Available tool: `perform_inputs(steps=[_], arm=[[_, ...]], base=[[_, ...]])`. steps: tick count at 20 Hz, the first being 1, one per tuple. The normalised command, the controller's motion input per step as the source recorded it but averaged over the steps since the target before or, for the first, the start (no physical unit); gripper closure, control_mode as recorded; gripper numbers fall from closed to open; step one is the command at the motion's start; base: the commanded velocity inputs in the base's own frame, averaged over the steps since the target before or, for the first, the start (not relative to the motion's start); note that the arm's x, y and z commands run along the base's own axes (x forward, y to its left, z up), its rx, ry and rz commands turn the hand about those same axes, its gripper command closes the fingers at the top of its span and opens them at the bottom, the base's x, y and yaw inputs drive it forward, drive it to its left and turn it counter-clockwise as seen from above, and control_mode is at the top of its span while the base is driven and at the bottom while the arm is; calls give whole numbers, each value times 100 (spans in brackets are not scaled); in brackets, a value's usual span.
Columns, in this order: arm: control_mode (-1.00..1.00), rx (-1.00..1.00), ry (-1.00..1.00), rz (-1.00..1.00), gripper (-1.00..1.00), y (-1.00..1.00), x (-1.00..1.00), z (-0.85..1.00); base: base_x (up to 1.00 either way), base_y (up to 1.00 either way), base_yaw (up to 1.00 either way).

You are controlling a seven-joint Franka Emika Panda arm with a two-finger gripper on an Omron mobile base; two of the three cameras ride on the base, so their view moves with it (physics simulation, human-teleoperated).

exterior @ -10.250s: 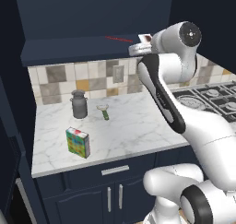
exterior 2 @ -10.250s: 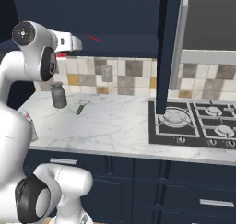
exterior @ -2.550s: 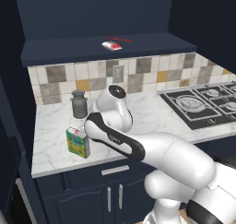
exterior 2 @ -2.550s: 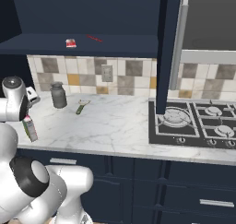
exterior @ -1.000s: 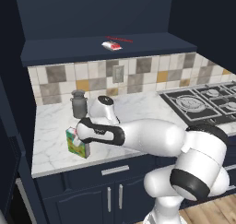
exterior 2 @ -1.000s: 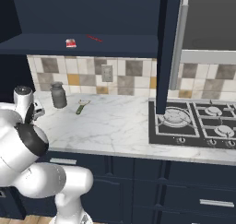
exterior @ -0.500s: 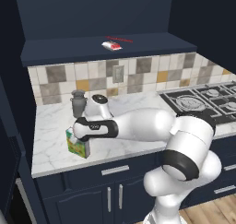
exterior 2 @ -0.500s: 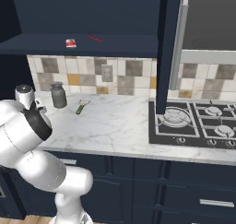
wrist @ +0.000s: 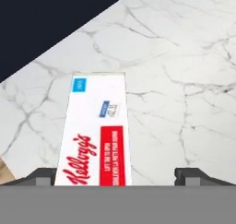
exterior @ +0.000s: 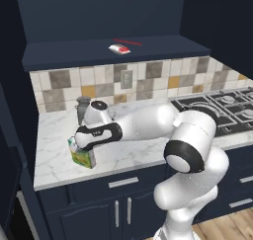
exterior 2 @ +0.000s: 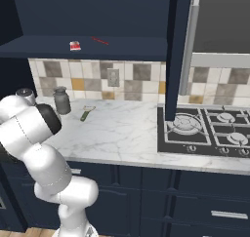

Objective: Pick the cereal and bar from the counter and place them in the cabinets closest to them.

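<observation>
The cereal (exterior: 82, 156) stands upright near the front left of the counter (exterior: 133, 157). In the hand view its white narrow top side (wrist: 94, 135) with red lettering lies between the two fingertips, closer to the left one. My gripper (exterior: 80, 144) hangs directly over the box and is open, with the tips (wrist: 119, 177) spread wider than the box and the left one touching it. The bar (exterior: 118, 49) lies on the shelf of the navy wall cabinet (exterior: 163, 45), and it appears as a small red-and-white packet (exterior 2: 75, 46) in the right base view.
A grey metal jug (exterior 2: 61, 100) stands by the tiled backsplash behind my arm. A small green-handled tool (exterior 2: 86, 114) lies on the marble near it. A thin red stick (exterior 2: 100, 40) rests on the shelf beside the bar. The black gas hob (exterior 2: 210, 128) is at the right.
My arm has swung left and down, bringing the hand from up by the shelf to directly over the cereal box. The box has not moved, but the bar has gone from my gripper to the shelf.
</observation>
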Motion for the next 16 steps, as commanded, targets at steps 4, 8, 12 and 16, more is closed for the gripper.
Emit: perform_inputs(steps=[4,8,12,16], arm=[[-100,-3,1,0,100,5,0,-7],[-100,0,0,0,100,0,-6,1],[-100,0,0,0,100,0,-27,18],[-100,0,2,0,100,0,-42,49]], base=[[0,0,0],[0,0,0],[0,0,0],[0,0,0]])
